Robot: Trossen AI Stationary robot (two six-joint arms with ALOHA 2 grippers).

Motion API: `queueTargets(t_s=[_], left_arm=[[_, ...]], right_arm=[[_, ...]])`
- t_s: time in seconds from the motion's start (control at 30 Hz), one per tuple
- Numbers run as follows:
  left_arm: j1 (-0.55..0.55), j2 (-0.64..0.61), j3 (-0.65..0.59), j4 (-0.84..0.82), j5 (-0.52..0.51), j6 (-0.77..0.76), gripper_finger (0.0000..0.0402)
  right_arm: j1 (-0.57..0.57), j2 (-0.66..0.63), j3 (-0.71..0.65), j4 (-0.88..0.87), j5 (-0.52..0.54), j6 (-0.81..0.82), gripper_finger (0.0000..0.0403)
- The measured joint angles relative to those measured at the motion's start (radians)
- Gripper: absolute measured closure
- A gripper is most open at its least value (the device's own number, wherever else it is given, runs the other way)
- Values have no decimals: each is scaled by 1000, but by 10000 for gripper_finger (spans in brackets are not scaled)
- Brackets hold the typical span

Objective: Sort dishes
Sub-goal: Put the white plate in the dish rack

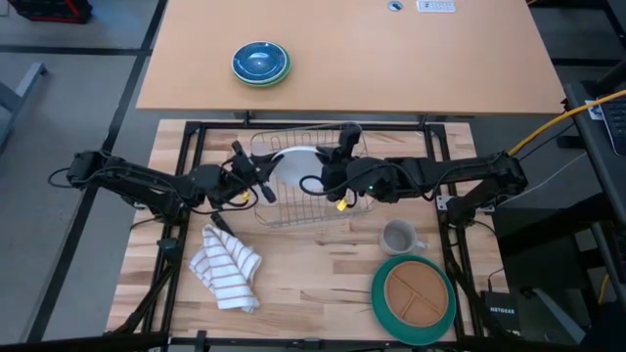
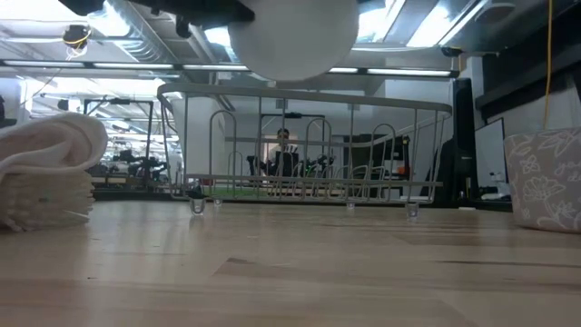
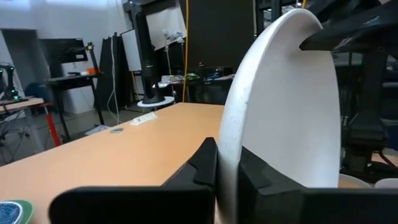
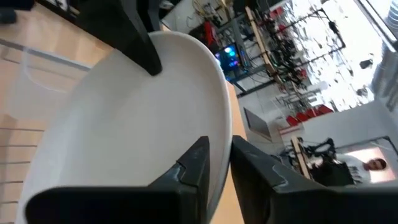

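The small white plate (image 1: 293, 166) is held up over the wire dish rack (image 1: 308, 200) between my two grippers, and its lower part shows at the top of the low view (image 2: 290, 41). My left gripper (image 1: 266, 186) is shut on its left rim and my right gripper (image 1: 323, 183) is part open around its right rim. The tan plate (image 1: 416, 291) lies inside the larger dark green plate (image 1: 383, 305) at the near right of the table. My left gripper pinches the white plate's rim (image 3: 227, 155) between its two fingers (image 3: 204, 167), one on each face. The fingers come roughly level from the table's left. The plate stands on edge, tilted, lifted clear above the rack. My right gripper is part open around the opposite rim (image 4: 222, 140) of the white plate, with one finger to each side. The fingers come roughly level from the table's right. The plate is clear of the rack.
A small grey mug (image 1: 399, 237) stands near the rack's right corner, just beyond the stacked plates. A white striped towel (image 1: 227, 266) lies crumpled at the near left. Blue bowls on a green one (image 1: 261, 64) sit on the far tabletop.
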Motion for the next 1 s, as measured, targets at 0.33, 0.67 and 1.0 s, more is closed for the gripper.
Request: queueTargets(t_s=[0.33, 0.67, 1.0], left_arm=[[-2, 0, 2, -9, 19, 1, 397], [-2, 0, 2, -18, 4, 42, 398], [0, 0, 2, -10, -3, 131, 397]], right_arm=[[-2, 3, -1, 59, -144, -9, 267], [-1, -43, 8, 167, -138, -88, 244], [-1, -68, 180, -20, -132, -89, 244]])
